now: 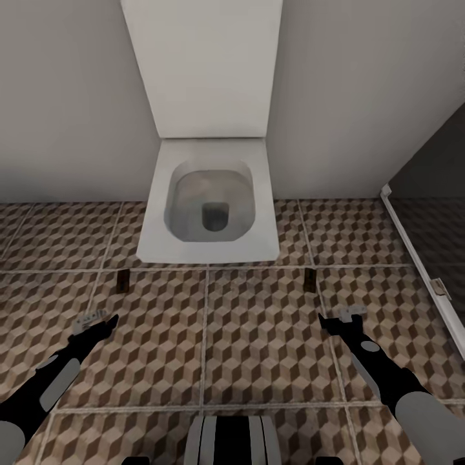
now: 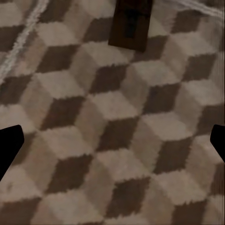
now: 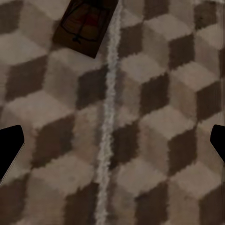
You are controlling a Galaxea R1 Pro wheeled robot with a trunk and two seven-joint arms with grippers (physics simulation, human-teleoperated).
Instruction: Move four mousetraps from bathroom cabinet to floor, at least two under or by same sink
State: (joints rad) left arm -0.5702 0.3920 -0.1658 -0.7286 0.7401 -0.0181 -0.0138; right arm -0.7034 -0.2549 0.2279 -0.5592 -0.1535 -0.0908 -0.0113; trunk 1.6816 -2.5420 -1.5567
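Observation:
Two mousetraps lie flat on the cube-patterned bathroom floor (image 1: 258, 336) in front of a toilet. The left mousetrap (image 1: 123, 279) is a dark brown board, seen close in the left wrist view (image 2: 131, 23). The right mousetrap (image 1: 310, 279) shows wire and a red mark in the right wrist view (image 3: 84, 21). My left gripper (image 1: 97, 323) hovers a little short of the left trap, open and empty. My right gripper (image 1: 342, 320) hovers short of the right trap, open and empty too. The cabinet and the sink are out of view.
A white toilet (image 1: 210, 206) with its lid up stands against the grey wall straight ahead. A glass shower panel with a white frame (image 1: 420, 265) runs along the right. My own base (image 1: 232, 442) shows at the bottom edge.

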